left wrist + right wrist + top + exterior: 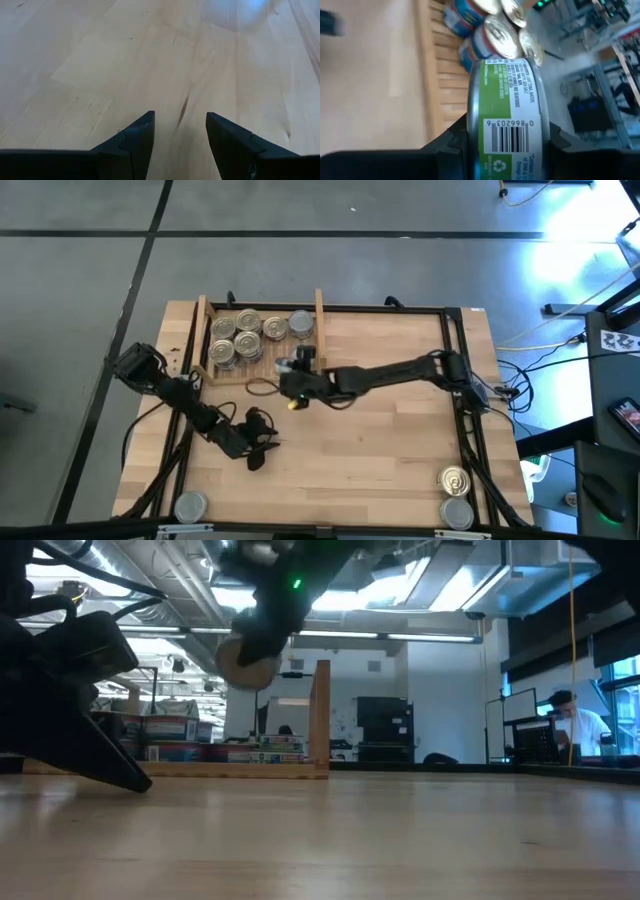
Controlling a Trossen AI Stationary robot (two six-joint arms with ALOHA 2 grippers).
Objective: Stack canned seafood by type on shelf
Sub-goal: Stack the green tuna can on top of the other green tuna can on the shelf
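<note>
The shelf (pixel 260 370), a light-wood slatted rack, stands at the table's far left and holds several tins (pixel 247 335). My right gripper (pixel 507 135) hangs in the air just in front of the shelf's near edge, shut on a green-labelled tin (pixel 507 105). In the low view this tin (pixel 245 662) shows well above the tabletop. My left gripper (pixel 180 130) is open, low over bare wood near the table's left side (pixel 258 442), with nothing between its fingers. My right gripper pinches the tin between its two fingers, one finger (pixel 455 137) on each flat end (pixel 472 125). The fingers slant down from the table's right side. The tin is lifted clear and turned on its side, its barcode label facing the wrist.
Three more tins stand on the tabletop: one at the near left corner (pixel 190 505), two at the near right (pixel 455 480) (pixel 457 513). The shelf's upright side boards (pixel 318 315) rise beside the held tin. A person (pixel 575 725) sits in the room beyond.
</note>
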